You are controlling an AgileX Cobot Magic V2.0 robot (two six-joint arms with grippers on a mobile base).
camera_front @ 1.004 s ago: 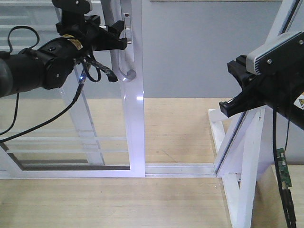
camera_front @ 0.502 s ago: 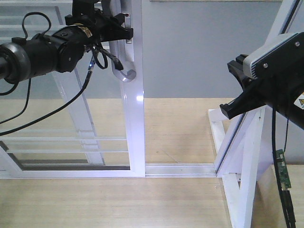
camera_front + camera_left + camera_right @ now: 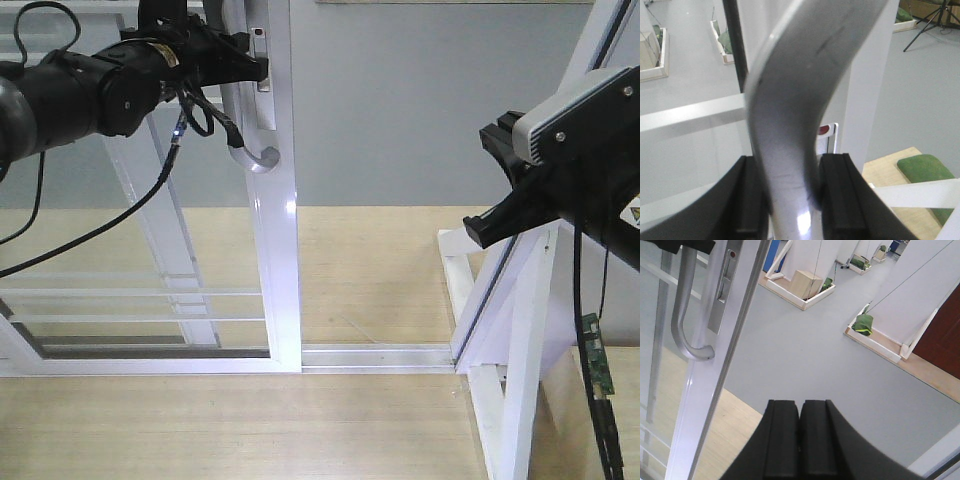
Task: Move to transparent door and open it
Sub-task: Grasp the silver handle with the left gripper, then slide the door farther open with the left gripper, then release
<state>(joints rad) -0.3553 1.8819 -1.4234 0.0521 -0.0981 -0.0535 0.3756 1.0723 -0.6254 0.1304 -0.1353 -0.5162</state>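
Nothing legible; a warning-triangle sticker [image 3: 631, 214] sits on the right arm [image 3: 575, 190].

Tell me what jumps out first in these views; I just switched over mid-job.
The left gripper, top left in the front view, is closed on the curved grey handle of the transparent door, and that handle fills the left wrist view. The right gripper hangs at right, shut and empty, apart from the door. Bare floor track shows between the door's edge and the white stand at right.
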